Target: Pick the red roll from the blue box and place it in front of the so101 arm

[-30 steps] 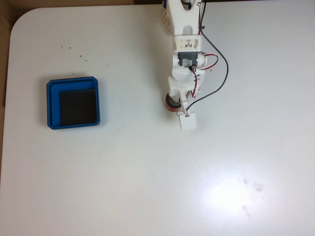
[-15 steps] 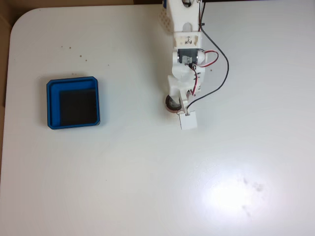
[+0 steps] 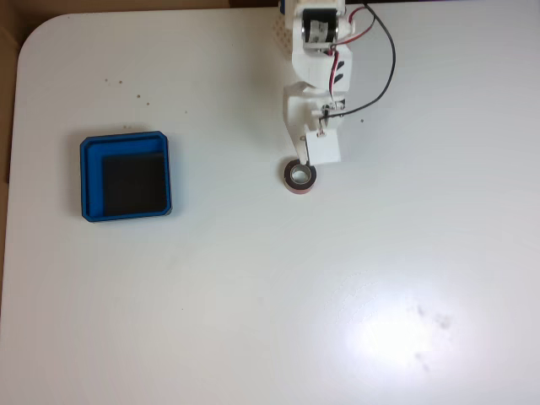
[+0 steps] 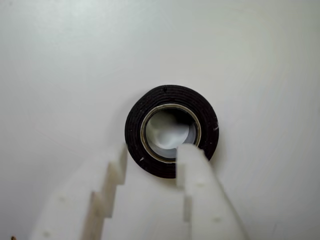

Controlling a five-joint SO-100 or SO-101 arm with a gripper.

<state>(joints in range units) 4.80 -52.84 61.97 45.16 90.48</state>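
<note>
The red roll (image 3: 299, 177) lies flat on the white table, just below the so101 arm (image 3: 318, 51), which reaches down from the top edge in the fixed view. My gripper (image 3: 304, 158) hangs just above the roll, apart from it. From the wrist view the roll (image 4: 137, 125) looks like a dark ring with a grey-white core. There my gripper (image 4: 155, 152) is open, its two white fingers spread at the bottom, and the right fingertip (image 4: 192, 160) overlaps the roll's hole from above. Far to the left sits the blue box (image 3: 91, 152), with only its black floor inside.
The white table (image 3: 270, 321) stretches wide below and to the right of the roll. Its rounded corner and left edge (image 3: 18, 59) lie beyond the box. Red and black wires (image 3: 384, 59) loop off the arm's right side.
The arm has drawn back toward the top edge. The roll, partly covered by the gripper before, now lies free on the table where it was.
</note>
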